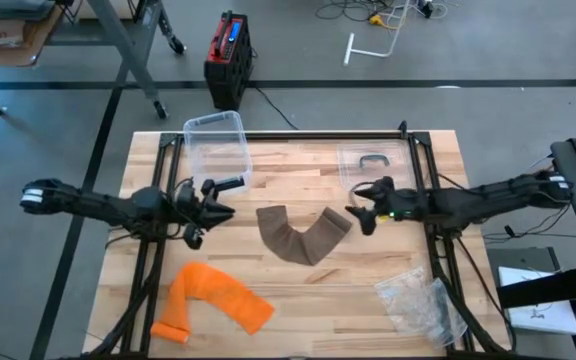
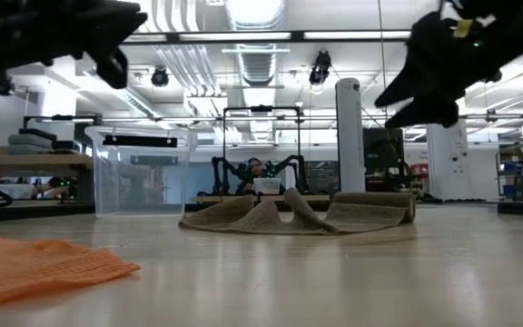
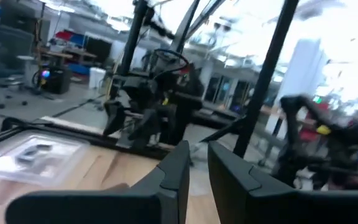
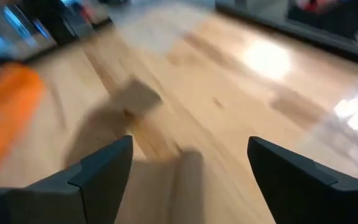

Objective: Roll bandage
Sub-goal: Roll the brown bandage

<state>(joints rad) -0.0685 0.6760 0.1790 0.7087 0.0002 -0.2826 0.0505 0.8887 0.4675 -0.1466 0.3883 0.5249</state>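
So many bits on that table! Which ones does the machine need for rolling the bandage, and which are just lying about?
For the job:
- brown bandage, unrolled mid-table
- right gripper, open, at the bandage's end
- left gripper, nearly shut, empty, waiting off to its side

Lying about:
- orange bandage
- clear plastic box
- crumpled plastic bag
- flat clear lid

A clear bin point(image 1: 216, 142) stands at the far left of the wooden tabletop point(image 1: 298, 290). An orange cloth point(image 1: 213, 300) lies crumpled at the near left. A crinkled plastic bag point(image 1: 418, 300) lies at the near right corner, and a flat clear lid point(image 1: 373, 162) sits at the far right. On the floor beyond the tabletop stands a black and red box point(image 1: 228, 55).
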